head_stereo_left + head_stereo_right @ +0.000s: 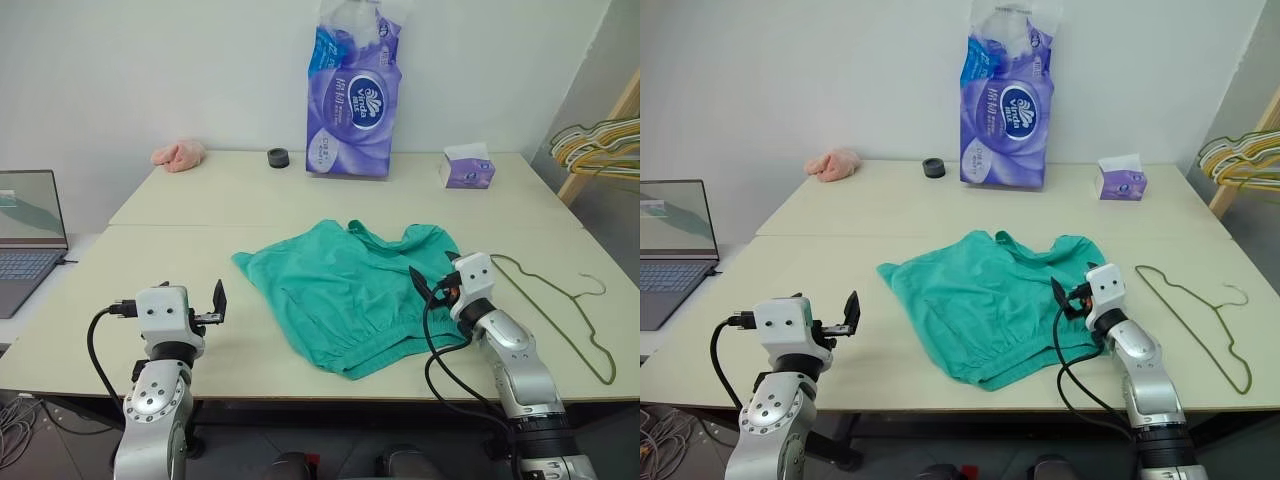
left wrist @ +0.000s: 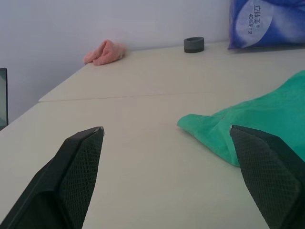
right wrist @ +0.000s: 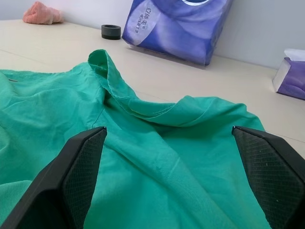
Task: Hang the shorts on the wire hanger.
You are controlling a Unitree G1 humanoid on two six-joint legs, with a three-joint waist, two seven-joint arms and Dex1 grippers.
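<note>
The teal-green shorts [image 1: 345,290] lie spread and a little rumpled on the middle of the table. To their right the thin olive wire hanger [image 1: 550,318] lies flat on the tabletop, its hook toward the far right. My right gripper [image 1: 425,285] is open and level over the shorts' right edge, with cloth under its fingers [image 3: 71,176] and nothing between them. My left gripper [image 1: 217,302] stands open over bare table to the left of the shorts, whose left corner [image 2: 209,131] lies just ahead of it.
At the back stand a purple tissue pack [image 1: 353,100], a small tissue box [image 1: 467,168], a black tape roll [image 1: 277,157] and a pink cloth lump [image 1: 178,155]. A laptop [image 1: 25,240] sits at far left. Bunched hangers [image 1: 600,145] hang at far right.
</note>
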